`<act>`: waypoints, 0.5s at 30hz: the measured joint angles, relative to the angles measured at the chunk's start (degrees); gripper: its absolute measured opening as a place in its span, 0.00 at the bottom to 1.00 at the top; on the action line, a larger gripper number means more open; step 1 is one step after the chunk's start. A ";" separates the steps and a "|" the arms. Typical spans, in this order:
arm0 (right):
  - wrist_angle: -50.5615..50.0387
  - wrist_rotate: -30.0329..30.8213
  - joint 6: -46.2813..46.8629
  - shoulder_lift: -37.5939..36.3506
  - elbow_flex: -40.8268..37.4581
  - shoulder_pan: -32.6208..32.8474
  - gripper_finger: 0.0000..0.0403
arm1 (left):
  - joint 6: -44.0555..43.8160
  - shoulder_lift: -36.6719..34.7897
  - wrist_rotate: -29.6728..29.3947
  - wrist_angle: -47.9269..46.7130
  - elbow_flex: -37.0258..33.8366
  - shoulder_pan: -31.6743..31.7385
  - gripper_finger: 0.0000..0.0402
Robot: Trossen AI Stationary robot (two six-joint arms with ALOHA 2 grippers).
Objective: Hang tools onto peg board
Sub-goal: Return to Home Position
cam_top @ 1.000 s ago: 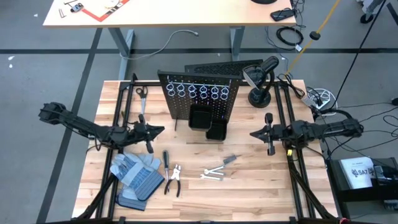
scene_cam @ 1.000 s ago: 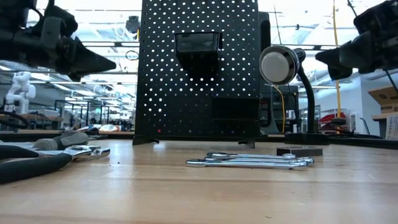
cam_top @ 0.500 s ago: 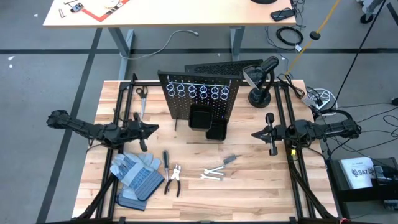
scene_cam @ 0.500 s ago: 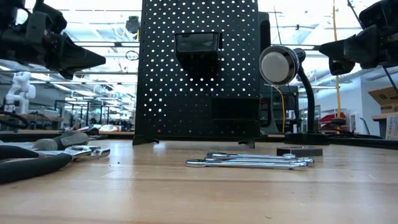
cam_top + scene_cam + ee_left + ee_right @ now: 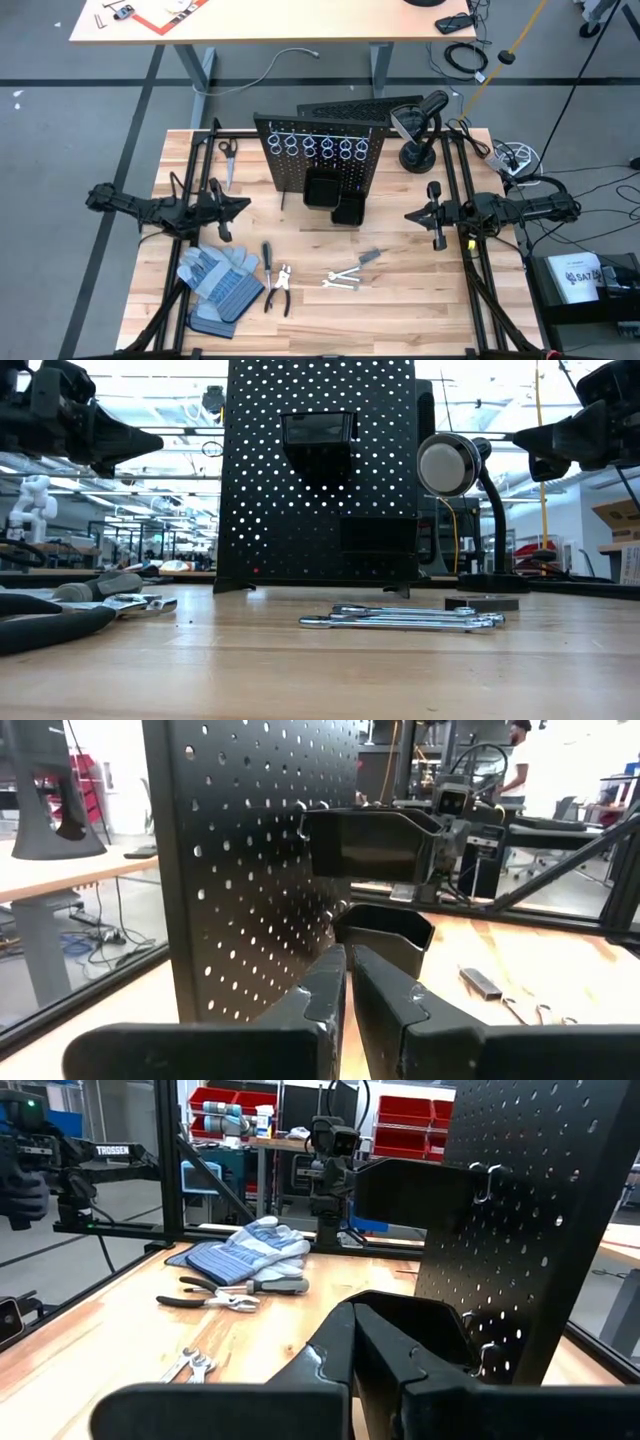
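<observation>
The black peg board (image 5: 320, 165) stands upright at the table's far middle, with silver ring holders (image 5: 318, 147) and black bins (image 5: 335, 198) on it. The tools lie flat on the table in front of it: a screwdriver (image 5: 267, 255), pliers (image 5: 280, 287), small silver wrenches (image 5: 343, 279) and a short grey metal piece (image 5: 368, 256). My left gripper (image 5: 248, 206) hovers shut, left of the board, pointing level at it. My right gripper (image 5: 408, 214) hovers shut, right of the board, also level. Neither holds anything.
Grey-and-blue work gloves (image 5: 220, 280) lie at the near left. Scissors (image 5: 227, 155) lie at the far left. A black desk lamp (image 5: 420, 135) stands at the far right of the board. Bare wood lies between the tools and the near edge.
My left gripper has drawn back toward the table's left edge, away from the peg board, and tipped up from a slight downward slant to level. It has stayed shut. The tools have not moved.
</observation>
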 joint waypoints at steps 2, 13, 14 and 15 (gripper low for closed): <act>0.01 0.02 0.25 0.00 0.00 0.00 0.00 | 0.02 -0.01 -0.05 0.00 0.00 0.00 0.08; 0.01 0.19 0.30 0.00 0.00 0.00 0.00 | -0.05 0.00 -0.22 -0.02 0.00 0.00 0.08; 0.01 0.20 0.30 0.00 0.00 0.00 0.00 | -0.06 0.00 -0.22 -0.02 0.00 0.00 0.08; 0.01 0.20 0.30 0.00 0.00 0.00 0.00 | -0.04 0.00 -0.22 -0.02 0.00 0.00 0.08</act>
